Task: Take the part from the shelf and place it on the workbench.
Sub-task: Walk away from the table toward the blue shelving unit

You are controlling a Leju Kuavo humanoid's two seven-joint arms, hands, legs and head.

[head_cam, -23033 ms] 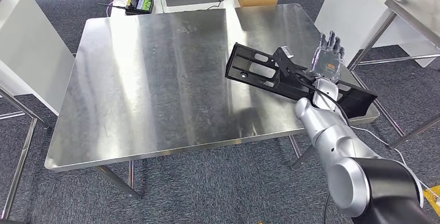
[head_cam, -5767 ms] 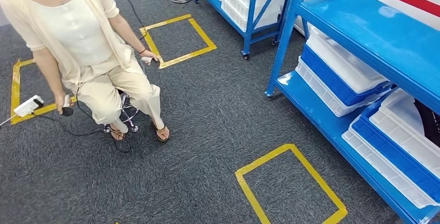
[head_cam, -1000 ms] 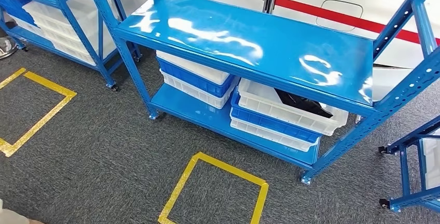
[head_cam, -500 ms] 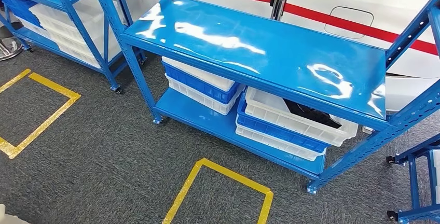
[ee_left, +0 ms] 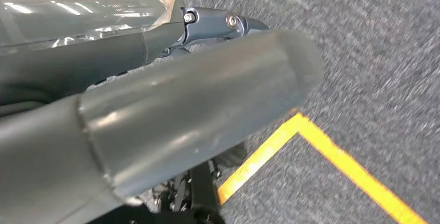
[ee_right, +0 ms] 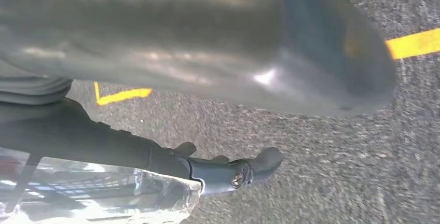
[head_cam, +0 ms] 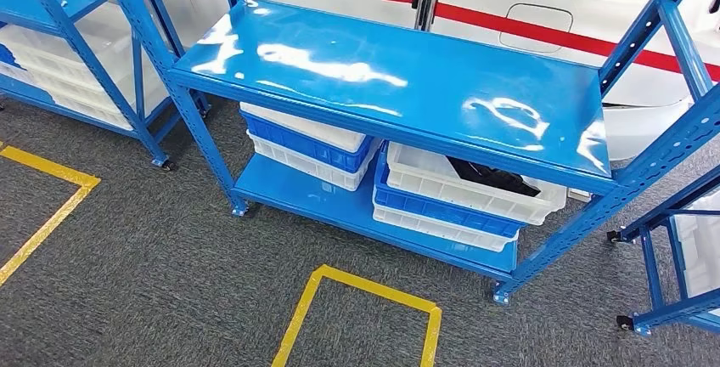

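In the head view a blue shelf point(head_cam: 399, 78) with a glossy upper board stands on grey carpet point(head_cam: 153, 273); on its lower board there are two stacks of trays; the stack on the right is a white tray point(head_cam: 475, 193) on top, a blue tray point(head_cam: 441, 210) under it and another white one at the bottom; the black part point(head_cam: 492, 176) lies inside the upper white tray, half hidden under the upper board; the stack on the left has a blue tray point(head_cam: 310, 139) between white ones; a yellow tape square point(head_cam: 365, 316) is on the carpet in front of the shelf; a second blue shelf point(head_cam: 68, 53) stands to the left, and a frame of a third one point(head_cam: 671, 256) to the right; behind there is a white vehicle with a red barrier belt in front of it.

In the left wrist view the left hand point(ee_left: 171, 115) hangs over the carpet; its thick grey thumb is in front and a darker finger lies straight behind it; nothing is seen in the hand and the fingers seem relaxed and apart; a yellow tape line point(ee_left: 321, 154) runs on the carpet just beyond the thumb tip.

In the right wrist view the right hand point(ee_right: 207, 68) also hangs over the carpet; the thumb is large and blurred, the darker fingers point(ee_right: 228, 169) are stretched out beside it, holding nothing; yellow tape point(ee_right: 412, 42) lies on the carpet past the thumb tip, and another tape corner point(ee_right: 117, 95) is seen between thumb and fingers.
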